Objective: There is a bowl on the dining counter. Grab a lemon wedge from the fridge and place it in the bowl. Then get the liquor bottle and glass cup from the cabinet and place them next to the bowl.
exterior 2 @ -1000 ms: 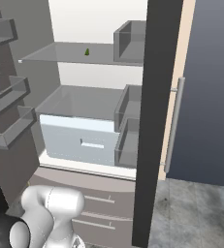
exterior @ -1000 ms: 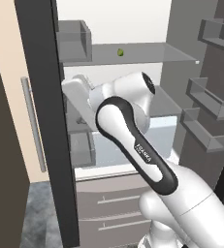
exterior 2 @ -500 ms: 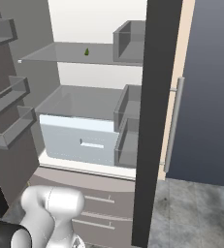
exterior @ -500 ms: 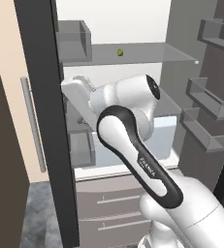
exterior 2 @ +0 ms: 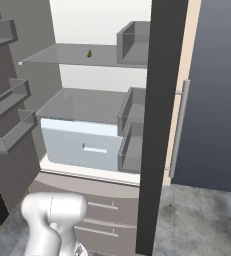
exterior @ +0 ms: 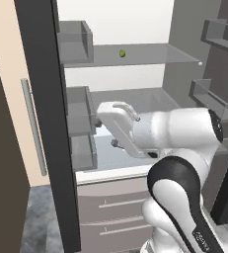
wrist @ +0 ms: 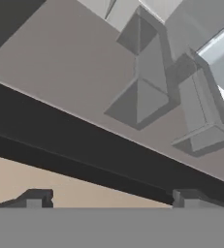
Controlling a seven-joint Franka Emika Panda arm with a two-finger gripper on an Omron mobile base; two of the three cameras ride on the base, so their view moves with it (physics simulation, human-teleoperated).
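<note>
One lemon wedge (exterior: 122, 53) on the fridge (exterior 2: 62, 105) shelf.

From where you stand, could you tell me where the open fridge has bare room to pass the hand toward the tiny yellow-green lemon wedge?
The glass top shelf lies bare around the tiny yellow-green lemon wedge, out to its front edge. The grey door bins on the dark door crowd the left side. The white arm's hand sits lower, its open gripper facing that door.

The arm (exterior: 179, 148) is built of thick, rounded, glossy white segments joined by dark bands, and the nearest link carries a broad black shell with small white lettering low on its side. Its white hand (exterior: 116, 118) is a flat block with rounded edges. Two small dark grey finger tips (wrist: 36, 197) are squared and stepped.
</note>
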